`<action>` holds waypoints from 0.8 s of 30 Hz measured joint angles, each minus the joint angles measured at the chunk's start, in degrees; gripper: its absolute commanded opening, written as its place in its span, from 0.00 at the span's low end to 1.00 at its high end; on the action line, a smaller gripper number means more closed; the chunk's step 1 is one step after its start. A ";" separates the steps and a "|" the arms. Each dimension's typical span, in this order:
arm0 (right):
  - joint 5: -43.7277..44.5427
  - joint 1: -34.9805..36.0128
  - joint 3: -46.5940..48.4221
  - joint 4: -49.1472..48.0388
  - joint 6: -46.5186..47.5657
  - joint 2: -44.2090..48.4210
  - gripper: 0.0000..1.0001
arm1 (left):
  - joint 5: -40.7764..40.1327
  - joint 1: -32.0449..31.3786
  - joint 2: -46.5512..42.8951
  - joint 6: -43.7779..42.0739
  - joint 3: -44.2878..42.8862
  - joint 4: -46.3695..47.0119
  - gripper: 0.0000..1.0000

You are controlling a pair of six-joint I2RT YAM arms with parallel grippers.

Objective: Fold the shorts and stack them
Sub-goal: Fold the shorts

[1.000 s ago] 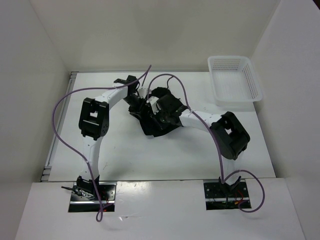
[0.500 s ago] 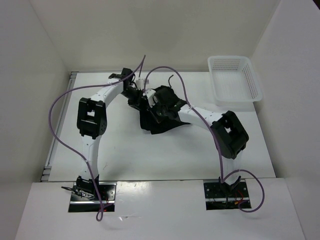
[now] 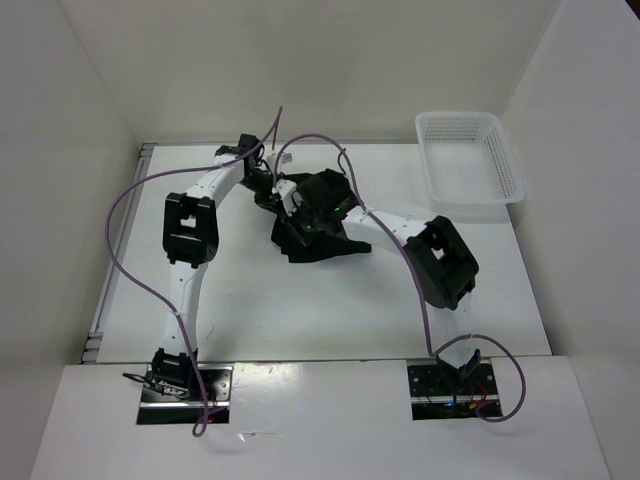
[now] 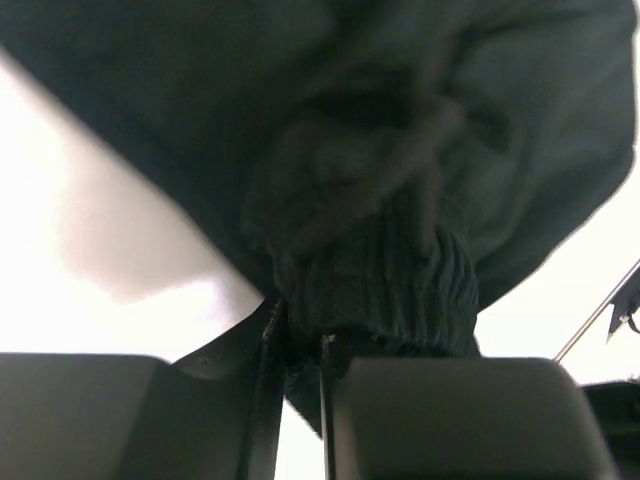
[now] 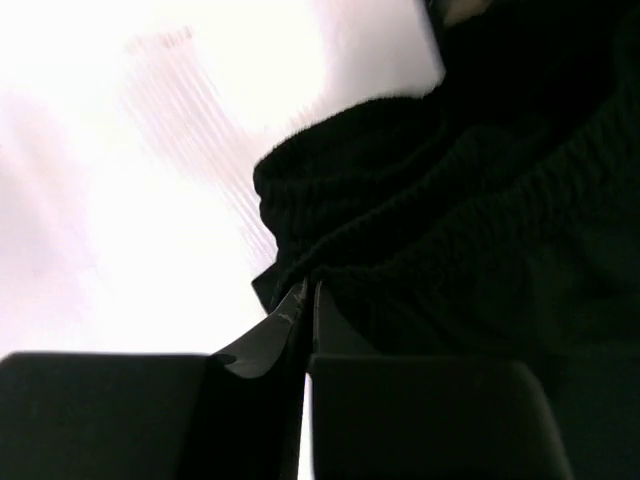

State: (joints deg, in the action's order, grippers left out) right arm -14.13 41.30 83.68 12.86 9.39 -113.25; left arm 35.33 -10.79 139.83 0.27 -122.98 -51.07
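The black shorts lie bunched in the middle of the table, partly under both wrists. My left gripper sits at their back left edge. In the left wrist view it is shut on the ribbed waistband of the shorts, which bulges up from between the fingers. My right gripper is just to the right of it, over the heap. In the right wrist view its jaws are pressed almost together on a thin edge of the shorts.
A white lattice basket stands at the back right corner of the table. White walls close in the table on the left, back and right. Purple cables loop over both arms.
Both grippers have closed on the shorts. The two wrists have shifted slightly toward the back left, and the right arm's elbow has come inward. The cloth has shifted toward the back left too.
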 measured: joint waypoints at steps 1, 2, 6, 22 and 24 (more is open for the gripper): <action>0.35 0.35 0.02 0.00 0.15 -1.25 0.12 | 0.22 0.48 0.98 0.00 -0.31 -0.17 0.25; 0.68 0.76 0.13 0.04 0.26 -2.29 0.21 | 0.46 1.14 1.86 0.09 -0.42 -0.28 0.29; 1.68 2.67 1.97 0.04 0.61 -4.42 0.60 | 0.76 3.10 2.60 -0.04 -0.44 -1.25 0.50; 2.89 0.37 0.37 -0.24 -1.88 13.77 0.66 | -2.67 6.47 -9.60 0.09 0.74 0.09 1.00; 4.42 -3.28 -3.08 -0.61 -3.23 15.98 0.66 | -3.54 5.05 -11.28 0.02 1.05 0.87 1.00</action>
State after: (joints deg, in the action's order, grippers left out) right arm -9.72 38.02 80.60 12.25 6.15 -97.27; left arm 31.79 -5.74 128.55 0.30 -121.93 -50.19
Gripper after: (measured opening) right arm 0.665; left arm 0.995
